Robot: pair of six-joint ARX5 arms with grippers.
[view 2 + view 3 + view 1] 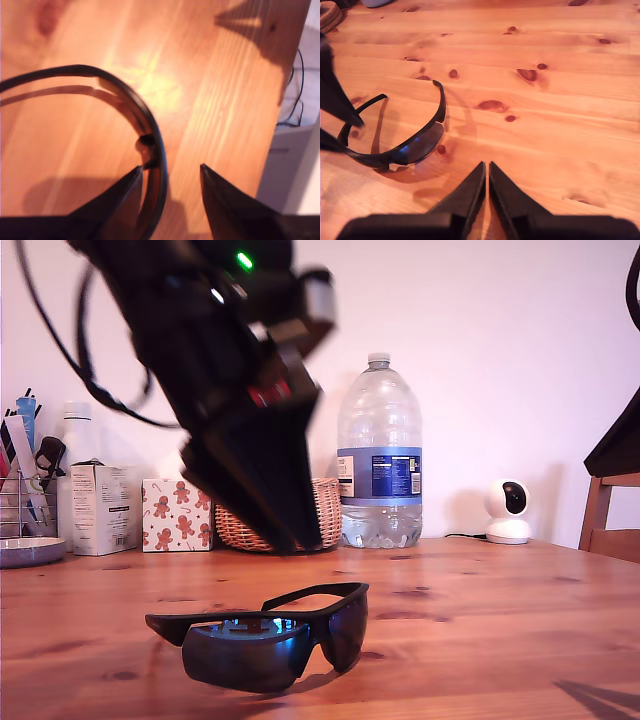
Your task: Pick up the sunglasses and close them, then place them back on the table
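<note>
The sunglasses (268, 635) lie on the pine worktop (480, 610) near the camera in the exterior view, both arms unfolded and pointing away from it, dark blue lenses facing the lens; my first pincer (170, 172) hangs just above them with its jaws spread apart, one black fingertip (131, 181) over the frame beside the hinge and the other over bare wood; nothing is held between them, though the blur up close leaves me unsure whether that fingertip touches the frame; in the exterior view this arm comes down from the upper left, a green light on its body; my second pincer (486, 172) sits well off from the sunglasses over bare planks, jaws pressed together and empty; at the far edge of the worktop stand a large water bottle (379, 455), a wicker basket (325, 515), a gingerbread-print box (177, 514) and a small white camera (509, 512).
</note>
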